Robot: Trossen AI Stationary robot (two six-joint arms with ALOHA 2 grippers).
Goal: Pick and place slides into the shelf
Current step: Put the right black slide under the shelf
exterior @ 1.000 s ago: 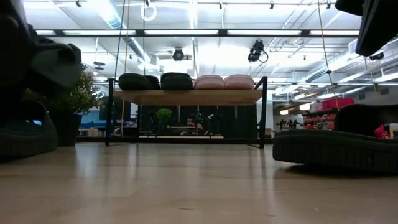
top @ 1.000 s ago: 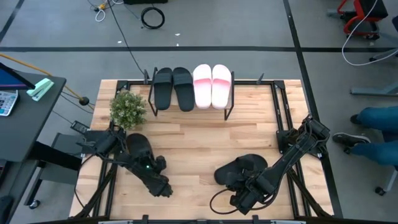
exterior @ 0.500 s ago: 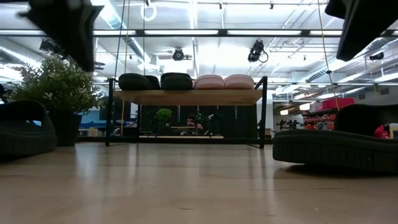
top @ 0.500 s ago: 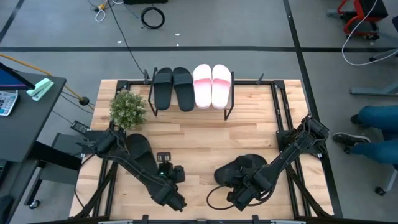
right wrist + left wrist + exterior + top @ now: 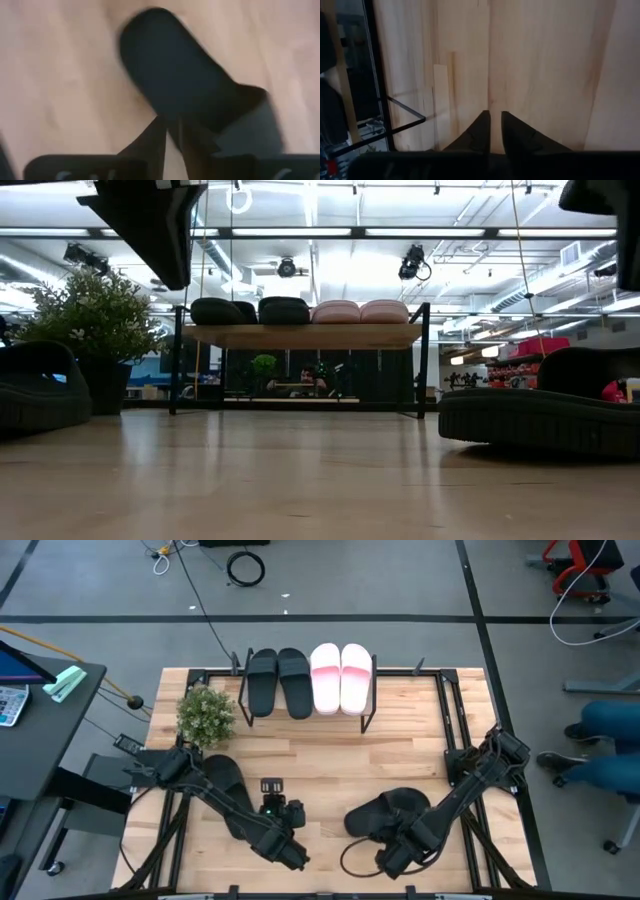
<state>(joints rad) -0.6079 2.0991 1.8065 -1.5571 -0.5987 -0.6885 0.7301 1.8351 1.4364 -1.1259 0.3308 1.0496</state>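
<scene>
On the shelf (image 5: 366,712) at twelve o'clock sit four slides (image 5: 308,680). Left claw (image 5: 494,119) hangs nearly together over bare worktop (image 5: 330,770); right claw (image 5: 171,127), narrowly apart, hovers above a black slide (image 5: 185,80) at five o'clock.

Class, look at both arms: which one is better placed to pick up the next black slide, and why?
Probably the right: the right gripper hangs beside a black slide that fills its wrist view. The left gripper is over bare table, away from the other slide.
</scene>
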